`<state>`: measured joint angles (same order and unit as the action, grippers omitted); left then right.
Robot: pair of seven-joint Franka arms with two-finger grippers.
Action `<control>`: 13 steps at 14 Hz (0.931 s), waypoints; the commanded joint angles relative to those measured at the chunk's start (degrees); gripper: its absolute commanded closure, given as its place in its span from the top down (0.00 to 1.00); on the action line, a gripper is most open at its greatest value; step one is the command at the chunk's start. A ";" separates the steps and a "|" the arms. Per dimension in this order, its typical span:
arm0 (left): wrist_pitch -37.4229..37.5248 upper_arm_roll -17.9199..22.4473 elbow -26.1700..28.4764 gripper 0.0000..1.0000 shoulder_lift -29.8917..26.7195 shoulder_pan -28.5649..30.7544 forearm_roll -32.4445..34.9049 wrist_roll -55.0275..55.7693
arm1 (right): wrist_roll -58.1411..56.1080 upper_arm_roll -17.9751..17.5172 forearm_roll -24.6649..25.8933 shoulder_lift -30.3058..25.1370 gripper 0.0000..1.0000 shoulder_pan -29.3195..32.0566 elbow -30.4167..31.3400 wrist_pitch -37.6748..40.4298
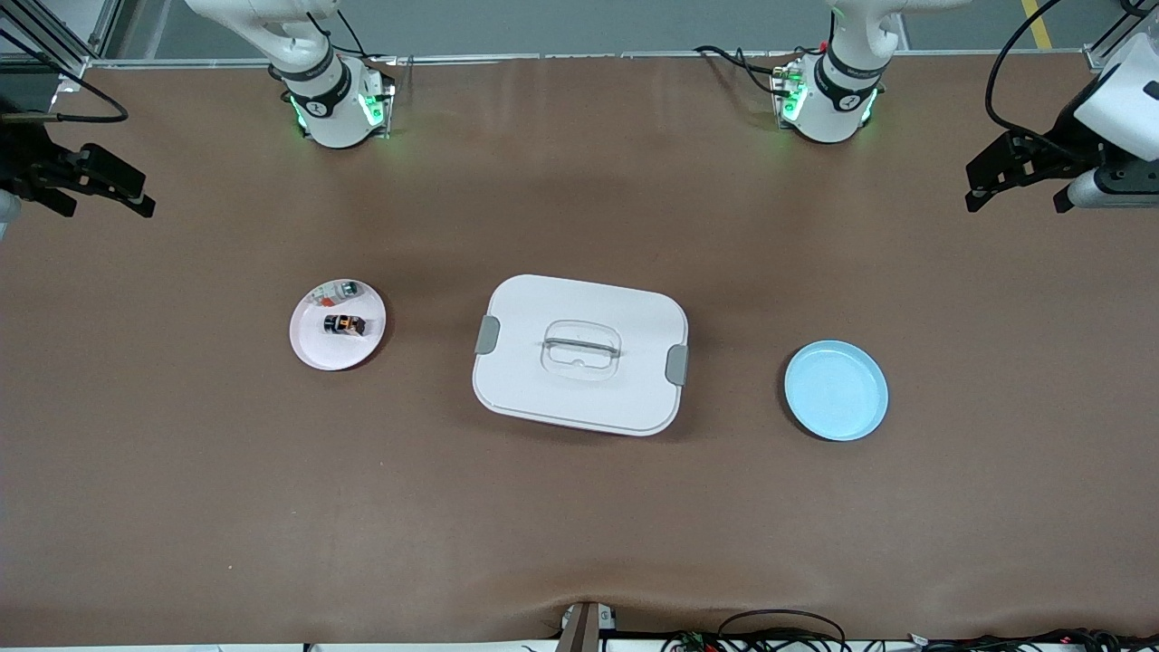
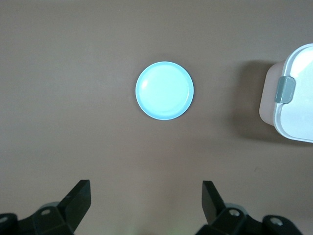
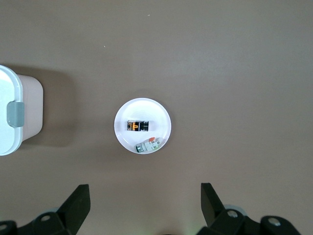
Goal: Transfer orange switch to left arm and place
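— Two arms are waiting high: right tool (image 1: 90, 186) over its end of the brown worktop (image 1: 579, 507), left tool (image 1: 1028, 177) over the other end. Both are gaping wide, carrying nothing.

— And the box (image 1: 579, 353)?

— Sitting mid-worktop, between a pink plate (image 1: 312, 349) and a blue plate (image 1: 835, 391).

— The orange switch (image 1: 344, 323)?

— Lying on the pink plate, beside a clear part (image 1: 337, 292). I'd be lowering the right tool straight down, closing only on the switch, then lifting well above the box.
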<state>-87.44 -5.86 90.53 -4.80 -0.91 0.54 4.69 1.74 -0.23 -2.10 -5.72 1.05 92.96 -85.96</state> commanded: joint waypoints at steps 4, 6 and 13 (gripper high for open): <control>0.08 -0.21 0.17 1.00 -0.65 0.21 -0.45 -0.56 | 0.19 -0.30 -0.71 -0.70 1.00 0.54 0.73 0.00; 0.17 -0.21 0.17 1.00 -0.65 0.21 -0.45 -0.47 | 0.19 -0.30 -0.71 -0.70 1.00 0.62 0.64 0.00; 0.17 0.06 -0.35 1.00 -0.47 0.30 -0.98 -0.38 | 0.11 -0.21 0.08 1.49 1.00 0.71 -0.49 0.35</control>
<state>-87.44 -5.83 90.50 -4.80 -0.91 0.54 4.68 1.76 -0.11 -2.08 -5.48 1.05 92.97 -85.83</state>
